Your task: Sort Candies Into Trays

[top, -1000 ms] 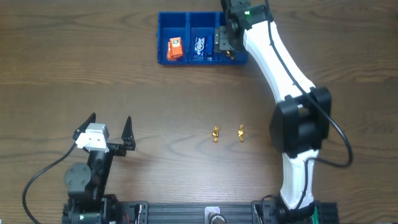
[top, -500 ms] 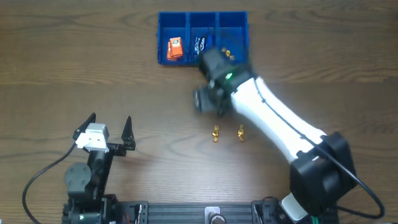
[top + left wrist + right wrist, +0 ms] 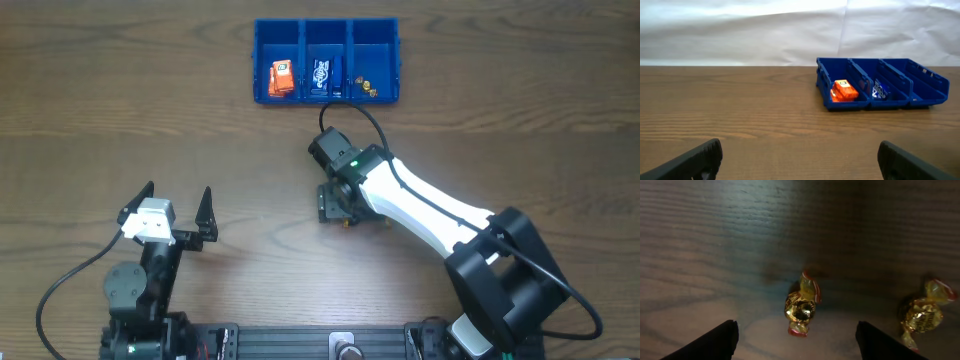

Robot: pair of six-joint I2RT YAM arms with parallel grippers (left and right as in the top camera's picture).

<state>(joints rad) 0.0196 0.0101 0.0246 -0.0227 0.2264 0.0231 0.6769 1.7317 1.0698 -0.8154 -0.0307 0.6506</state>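
The blue three-bin tray [image 3: 257,60] sits at the far middle of the table. Its left bin holds an orange candy [image 3: 283,78], the middle bin a blue one [image 3: 321,75], the right bin small gold candies [image 3: 367,88]. My right gripper [image 3: 797,345] hangs open just above a gold-wrapped candy [image 3: 800,305] lying on the wood, roughly centred between the fingers. A second gold candy [image 3: 921,316] lies beside it, outside the fingers. My left gripper [image 3: 175,202] is open over the near left of the table, holding nothing.
From the left wrist view the tray [image 3: 850,104] stands far ahead with the orange candy [image 3: 845,90] in its nearest bin. The right arm [image 3: 430,210] stretches across the middle of the table. Bare wood lies between the left gripper and the tray.
The right arm swung back from the tray's right bin toward the table's middle and came down over the two gold candies. The left arm stayed still.
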